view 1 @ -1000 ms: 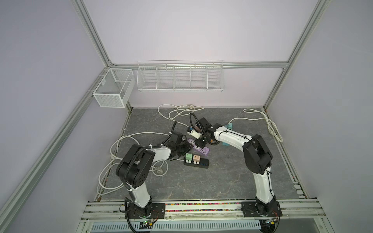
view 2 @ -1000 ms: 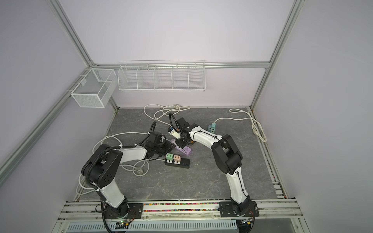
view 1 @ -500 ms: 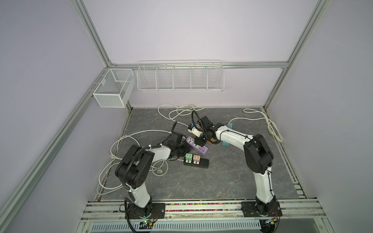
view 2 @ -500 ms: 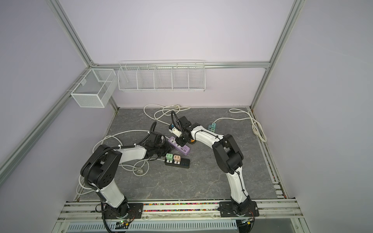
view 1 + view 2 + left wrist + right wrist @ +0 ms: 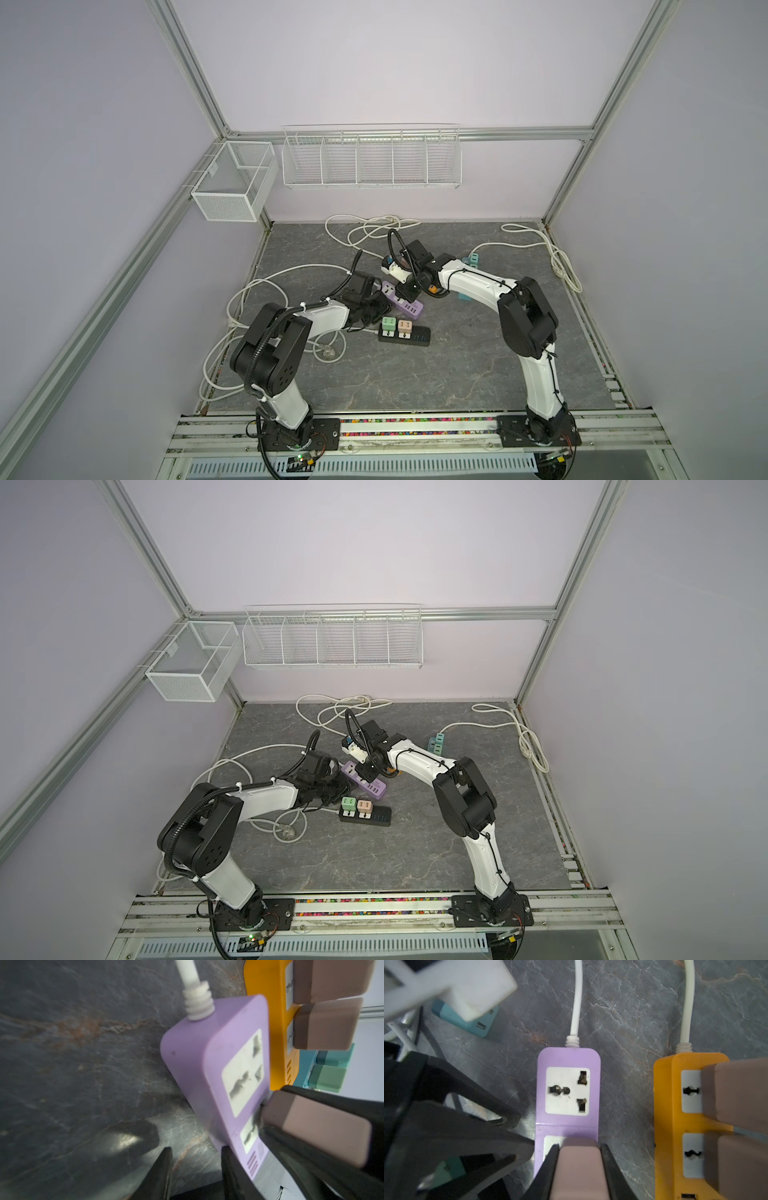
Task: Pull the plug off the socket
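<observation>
The purple strip has shifted a little to the left in the last second, and the left arm's elbow has moved outward. The right arm's wrist has edged a touch, and both arms still meet over the purple power strip (image 5: 411, 308).

On the left, the left gripper (image 5: 196, 1149) lies low on the grey tabletop (image 5: 457, 374). Its fingers are parted, with only bare table between them. One finger presses against the strip's long edge, which I take as bracing rather than holding.

The strip rests on the table, and the socket nearest its white cable (image 5: 576, 1001) is empty. The pinkish-brown plug (image 5: 579, 1169) sits in the next socket, and the right gripper (image 5: 579, 1147) is clamped on its two sides. Whether the prongs have started out I cannot tell — the left wrist view is blurred at that seam. Just to the right lies an orange strip (image 5: 666, 1105) carrying two more plugs, apart from the purple one.

The step in hand looks like the pull itself. The next move calls for a straight draw away from the socket face, with the left arm pinning the strip so it doesn't rise with the plug.
</observation>
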`<state>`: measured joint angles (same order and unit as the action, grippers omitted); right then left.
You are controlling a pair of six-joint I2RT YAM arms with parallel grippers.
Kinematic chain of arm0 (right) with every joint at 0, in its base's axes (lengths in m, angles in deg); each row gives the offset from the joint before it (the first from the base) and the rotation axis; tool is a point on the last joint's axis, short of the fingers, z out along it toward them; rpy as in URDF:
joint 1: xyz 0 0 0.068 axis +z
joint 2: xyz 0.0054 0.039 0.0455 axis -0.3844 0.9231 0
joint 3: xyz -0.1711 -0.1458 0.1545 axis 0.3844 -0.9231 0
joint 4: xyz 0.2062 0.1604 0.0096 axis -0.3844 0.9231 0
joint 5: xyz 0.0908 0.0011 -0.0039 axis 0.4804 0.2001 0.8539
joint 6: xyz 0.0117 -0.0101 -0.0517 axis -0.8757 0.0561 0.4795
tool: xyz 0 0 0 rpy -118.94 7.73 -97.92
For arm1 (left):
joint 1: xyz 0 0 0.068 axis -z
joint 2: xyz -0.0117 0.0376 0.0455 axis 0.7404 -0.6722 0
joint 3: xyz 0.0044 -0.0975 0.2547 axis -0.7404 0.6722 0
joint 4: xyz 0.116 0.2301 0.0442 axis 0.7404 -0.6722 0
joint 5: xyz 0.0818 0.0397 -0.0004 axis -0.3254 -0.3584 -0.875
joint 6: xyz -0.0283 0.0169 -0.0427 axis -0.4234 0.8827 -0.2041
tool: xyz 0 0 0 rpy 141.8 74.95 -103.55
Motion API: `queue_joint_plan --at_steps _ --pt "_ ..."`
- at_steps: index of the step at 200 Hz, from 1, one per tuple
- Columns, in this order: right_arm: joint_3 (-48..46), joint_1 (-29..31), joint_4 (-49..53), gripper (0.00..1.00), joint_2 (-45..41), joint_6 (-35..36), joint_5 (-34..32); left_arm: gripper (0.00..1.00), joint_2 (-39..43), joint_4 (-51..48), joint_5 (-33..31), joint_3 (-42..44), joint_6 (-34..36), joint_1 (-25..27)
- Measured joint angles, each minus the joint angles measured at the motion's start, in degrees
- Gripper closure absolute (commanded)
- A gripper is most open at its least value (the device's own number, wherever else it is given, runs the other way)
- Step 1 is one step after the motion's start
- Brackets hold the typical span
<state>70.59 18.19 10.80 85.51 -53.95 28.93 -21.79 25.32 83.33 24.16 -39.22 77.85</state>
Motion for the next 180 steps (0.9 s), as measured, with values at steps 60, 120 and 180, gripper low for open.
queue_joint_plan --at_steps 60,120,180 --pt "0.15 0.46 0.00 0.92 1.29 -0.55 -0.04 0.59 1.05 1.86 0.24 0.04 -0.11 -2.34" --pt "0.33 0.44 0.02 0.92 1.38 -1.44 0.20 0.59 -2.05 6.08 2.43 0.04 -0.11 -2.51" --pt "0.55 0.44 0.28 0.93 1.49 -1.75 -0.15 0.59 -5.86 9.42 4.17 -0.09 -1.51 -2.64"
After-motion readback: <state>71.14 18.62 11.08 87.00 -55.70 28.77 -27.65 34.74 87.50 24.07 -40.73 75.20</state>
